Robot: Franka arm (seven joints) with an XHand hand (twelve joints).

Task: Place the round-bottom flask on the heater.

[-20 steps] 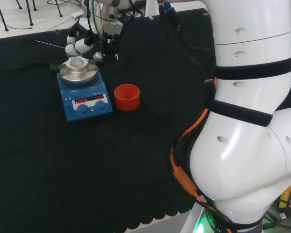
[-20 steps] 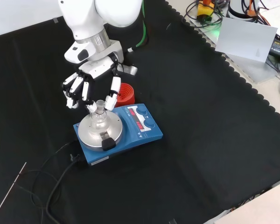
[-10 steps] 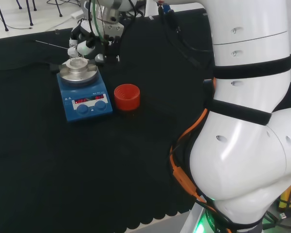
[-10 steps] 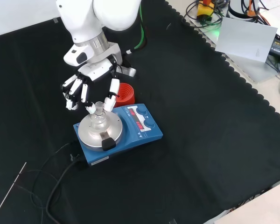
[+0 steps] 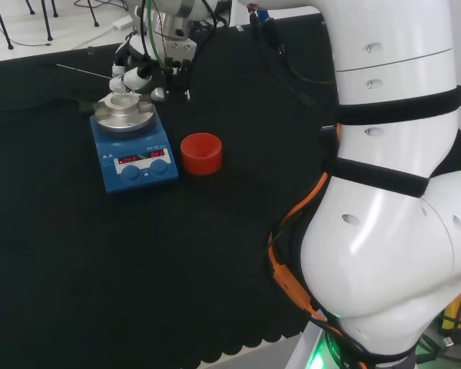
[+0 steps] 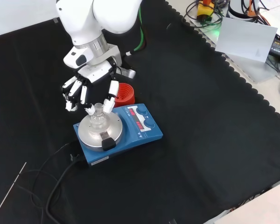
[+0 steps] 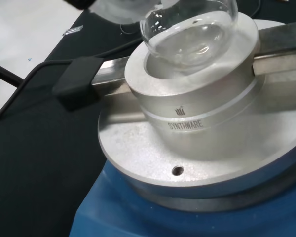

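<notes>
Round-bottom flask (image 6: pixel 99 120): clear glass, held bulb-down just over the grey metal block (image 7: pixel 197 106) on top of the heater (image 6: pixel 119 133); long axis near upright, neck and open mouth pointing up toward the robot hand, tilted a little to the left in the front view. The wrist view shows the bulb (image 7: pixel 190 29) hanging at the mouth of the block's round well, with no contents that can be made out. Heater: blue base with a round silver plate (image 7: pixel 153 160), control face with two knobs turned to the right in the front view, a black clamp piece (image 7: pixel 79 85) on the bar at the plate's edge, black cable (image 6: pixel 51 184) trailing off to the left over the tabletop (image 6: pixel 200 140). Robot hand (image 6: pixel 86 86): black and white, hanging just above and behind the flask's neck in the front view, fingers (image 6: pixel 71 95) loosely spread and pointing down, holding the flask by its neck; two white tips lie close beside the flask's mouth. Red ribbed ring (image 6: pixel 123 93): a stand, empty, upright on the tabletop just beside the heater, behind it in the front view and to its right in the head view (image 5: pixel 200 154). Thin metal rod (image 6: pixel 9 192): lying flat on the cloth at the far left of the front view, well apart from the heater.
</notes>
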